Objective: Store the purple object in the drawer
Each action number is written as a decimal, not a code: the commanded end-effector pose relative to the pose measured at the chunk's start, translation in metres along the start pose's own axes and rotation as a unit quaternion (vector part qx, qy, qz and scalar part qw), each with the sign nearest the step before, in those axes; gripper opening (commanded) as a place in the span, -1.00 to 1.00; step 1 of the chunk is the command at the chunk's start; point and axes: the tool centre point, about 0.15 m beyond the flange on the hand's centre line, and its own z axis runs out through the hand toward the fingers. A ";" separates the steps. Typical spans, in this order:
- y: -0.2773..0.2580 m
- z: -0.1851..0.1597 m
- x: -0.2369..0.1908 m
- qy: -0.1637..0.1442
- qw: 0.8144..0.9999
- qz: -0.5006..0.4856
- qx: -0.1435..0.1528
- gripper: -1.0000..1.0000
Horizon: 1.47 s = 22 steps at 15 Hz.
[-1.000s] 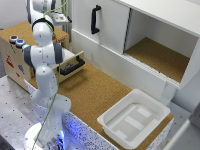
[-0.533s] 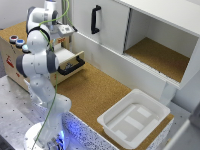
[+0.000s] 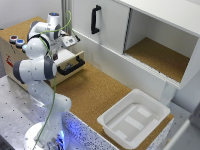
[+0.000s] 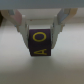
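In the wrist view my gripper (image 4: 40,36) is shut on the purple object (image 4: 40,45), a dark purple block with yellow letters, held between both fingers (image 4: 21,27) over a pale surface. In the exterior view the gripper (image 3: 68,41) hangs just above the open drawer (image 3: 65,59), a light-wood drawer with a black bar handle (image 3: 71,67) in the plywood box (image 3: 11,50) at the exterior view's left. I cannot make out the purple object in that view.
A large white cabinet with a vertical black handle (image 3: 95,19) and an open compartment (image 3: 160,56) stands behind. A white plastic tub (image 3: 132,119) sits on the cork mat (image 3: 95,90) at the exterior view's lower right. Small round items (image 3: 17,41) rest on the box top.
The arm has lowered and swung. The gripper has moved toward the exterior view's right and now sits over the open drawer.
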 end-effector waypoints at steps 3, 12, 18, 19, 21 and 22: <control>0.032 0.031 0.026 -0.049 0.998 0.027 0.022 1.00; -0.034 -0.073 0.002 0.002 0.999 -0.035 0.000 1.00; -0.097 -0.123 0.007 -0.003 0.999 -0.028 -0.039 1.00; -0.108 -0.126 0.009 -0.005 0.999 -0.023 -0.040 1.00; -0.125 -0.130 0.022 -0.028 0.999 0.011 -0.031 1.00; -0.133 -0.128 0.034 -0.049 0.998 0.040 -0.030 1.00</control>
